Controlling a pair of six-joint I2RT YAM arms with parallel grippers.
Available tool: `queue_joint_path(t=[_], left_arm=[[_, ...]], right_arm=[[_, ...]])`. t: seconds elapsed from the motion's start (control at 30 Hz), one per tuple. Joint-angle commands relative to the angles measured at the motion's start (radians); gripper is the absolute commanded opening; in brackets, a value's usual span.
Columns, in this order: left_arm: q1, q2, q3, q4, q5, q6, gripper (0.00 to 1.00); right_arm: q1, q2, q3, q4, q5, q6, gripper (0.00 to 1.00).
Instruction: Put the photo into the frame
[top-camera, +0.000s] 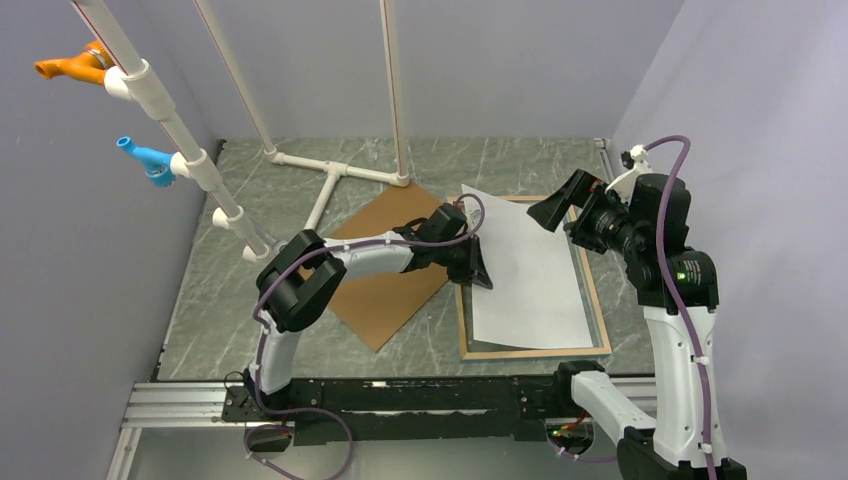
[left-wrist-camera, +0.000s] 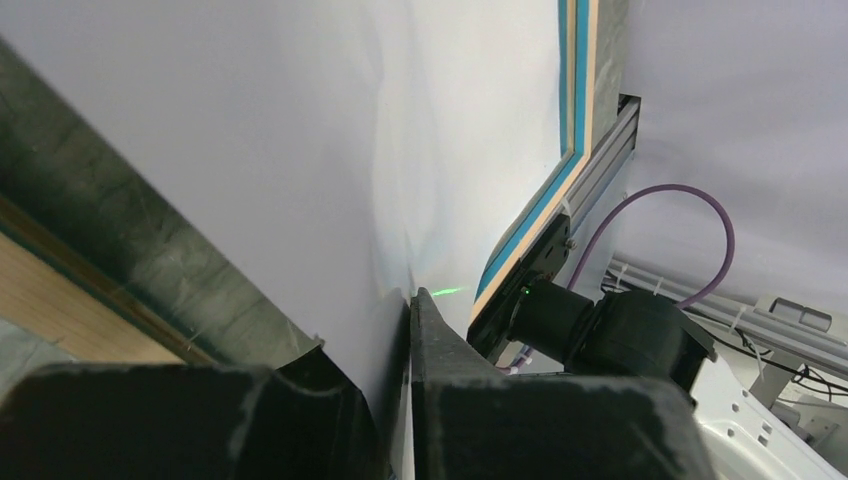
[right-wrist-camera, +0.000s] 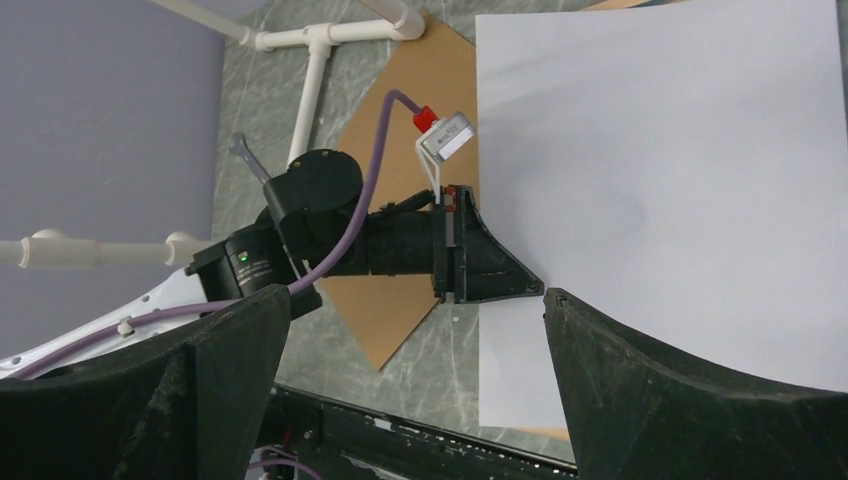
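Observation:
The photo (top-camera: 525, 265) shows its plain white back and lies skewed over the frame (top-camera: 535, 351), a light-wood rectangle flat on the table's right half. The photo's far corner sticks out past the frame's rim. My left gripper (top-camera: 480, 270) is shut on the photo's left edge. In the left wrist view the white photo (left-wrist-camera: 300, 130) runs between the pinched fingers of that gripper (left-wrist-camera: 410, 300), with the frame's blue-and-wood edge (left-wrist-camera: 578, 100) beyond. My right gripper (top-camera: 560, 203) hovers open above the photo's far side. The right wrist view shows this gripper (right-wrist-camera: 417, 295) empty over the photo (right-wrist-camera: 660, 170).
A brown backing board (top-camera: 385, 270) lies on the marble table under the left arm. A white PVC pipe stand (top-camera: 330, 175) sits at the back. Orange (top-camera: 75, 65) and blue (top-camera: 148, 160) pieces hang on the slanted pipe at left. Purple walls close both sides.

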Motion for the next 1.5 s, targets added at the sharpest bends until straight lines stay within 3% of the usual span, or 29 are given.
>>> queue_joint_path(t=[0.0, 0.43, 0.53, 0.67, 0.9, 1.1, 1.47], left_arm=[[-0.013, 0.036, 0.077, -0.008, 0.0, 0.008, 0.14], [-0.037, 0.091, 0.117, 0.01, -0.011, -0.025, 0.2], [-0.039, 0.08, 0.109, 0.004, -0.025, -0.018, 0.32], [-0.041, 0.06, 0.106, -0.027, -0.05, 0.007, 0.62], [-0.05, -0.007, 0.101, -0.115, -0.145, 0.074, 0.97], [-0.057, -0.072, 0.11, -0.216, -0.24, 0.121, 0.99], [-0.108, -0.174, 0.199, -0.506, -0.547, 0.199, 1.0]], right_arm=[[-0.005, -0.021, -0.002, 0.047, -0.002, 0.007, 0.99], [-0.004, -0.024, -0.015, 0.06, -0.011, 0.017, 0.99], [-0.005, -0.023, -0.016, 0.058, -0.011, 0.015, 0.99], [-0.004, -0.025, -0.02, 0.062, -0.014, 0.018, 0.99], [-0.005, -0.024, -0.025, 0.062, -0.024, 0.019, 0.99], [-0.004, -0.026, -0.039, 0.066, -0.03, 0.022, 0.99], [-0.003, -0.03, -0.048, 0.074, -0.044, 0.033, 0.99]])
